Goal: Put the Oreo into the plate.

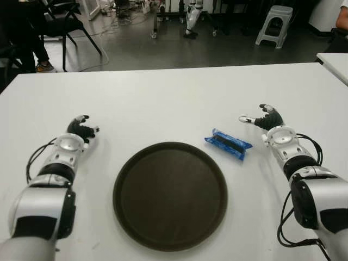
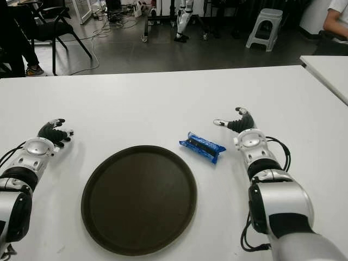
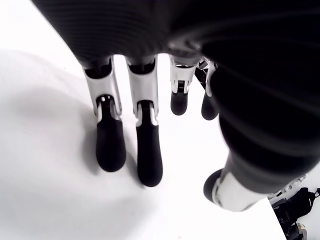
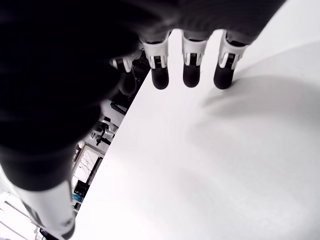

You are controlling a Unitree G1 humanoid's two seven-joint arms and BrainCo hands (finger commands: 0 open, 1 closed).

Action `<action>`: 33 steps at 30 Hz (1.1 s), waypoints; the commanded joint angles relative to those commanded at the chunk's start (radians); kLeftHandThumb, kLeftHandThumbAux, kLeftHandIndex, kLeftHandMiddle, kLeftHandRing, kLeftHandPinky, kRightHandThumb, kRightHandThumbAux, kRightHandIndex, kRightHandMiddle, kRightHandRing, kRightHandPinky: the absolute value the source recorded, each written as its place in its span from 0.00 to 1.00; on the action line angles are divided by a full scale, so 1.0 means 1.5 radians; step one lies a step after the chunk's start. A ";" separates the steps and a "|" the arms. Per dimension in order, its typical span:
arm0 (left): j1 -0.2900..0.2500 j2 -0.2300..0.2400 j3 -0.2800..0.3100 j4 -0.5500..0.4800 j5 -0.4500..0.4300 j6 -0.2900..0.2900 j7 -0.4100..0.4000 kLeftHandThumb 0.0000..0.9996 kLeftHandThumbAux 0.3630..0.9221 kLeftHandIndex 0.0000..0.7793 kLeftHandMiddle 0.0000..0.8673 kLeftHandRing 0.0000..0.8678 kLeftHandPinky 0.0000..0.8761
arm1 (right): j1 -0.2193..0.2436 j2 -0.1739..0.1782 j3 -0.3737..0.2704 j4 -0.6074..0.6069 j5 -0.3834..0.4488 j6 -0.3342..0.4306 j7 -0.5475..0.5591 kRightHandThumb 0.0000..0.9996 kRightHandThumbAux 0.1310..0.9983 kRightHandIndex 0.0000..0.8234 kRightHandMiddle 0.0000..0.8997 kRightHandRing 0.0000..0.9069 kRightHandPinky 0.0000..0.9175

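In the left eye view, the blue foil-wrapped Oreo packet (image 1: 228, 143) is seen on the white table (image 1: 174, 98), between the round dark brown plate (image 1: 169, 196) and the right hand (image 1: 265, 119), apart from both. The left hand (image 1: 81, 129) is seen left of the plate. In the wrist views, the fingers (image 4: 192, 65) of each hand are shown loosely extended, with nothing held.

At the centre bottom of the eye views sits a dark brown plate (image 1: 169, 196) on a plain white table (image 1: 174, 98). Right of centre, the Oreo (image 1: 228, 143) wears a bright blue wrapper with a dark band. The left hand (image 1: 80, 129) and right hand (image 1: 265, 117) have black fingers and silver-white backs.
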 joint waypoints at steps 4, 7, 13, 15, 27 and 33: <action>0.002 0.000 0.001 0.001 0.000 -0.003 0.003 0.22 0.76 0.14 0.09 0.14 0.18 | -0.001 0.000 -0.003 -0.001 0.002 -0.001 -0.003 0.00 0.67 0.14 0.14 0.13 0.12; 0.002 -0.001 0.002 0.001 -0.001 -0.003 0.006 0.25 0.75 0.15 0.09 0.14 0.20 | -0.002 0.001 -0.007 -0.001 0.006 0.001 -0.007 0.00 0.67 0.14 0.13 0.12 0.10; 0.001 -0.001 0.006 0.001 -0.005 0.002 0.003 0.25 0.73 0.17 0.09 0.15 0.22 | 0.004 0.004 -0.024 -0.005 0.024 -0.036 -0.024 0.00 0.65 0.17 0.15 0.11 0.07; 0.001 -0.001 0.006 0.001 -0.005 0.003 0.004 0.24 0.72 0.17 0.09 0.16 0.23 | 0.008 0.005 -0.026 -0.006 0.025 -0.054 -0.028 0.00 0.66 0.18 0.15 0.11 0.06; -0.001 -0.002 0.001 -0.001 -0.001 0.007 0.009 0.20 0.71 0.15 0.11 0.17 0.24 | 0.025 0.005 0.025 -0.012 -0.032 -0.219 -0.100 0.00 0.71 0.17 0.13 0.12 0.07; 0.001 -0.002 0.000 -0.002 -0.001 0.009 0.006 0.20 0.69 0.12 0.12 0.17 0.23 | 0.027 -0.004 0.061 -0.010 -0.070 -0.238 -0.133 0.00 0.64 0.16 0.13 0.12 0.07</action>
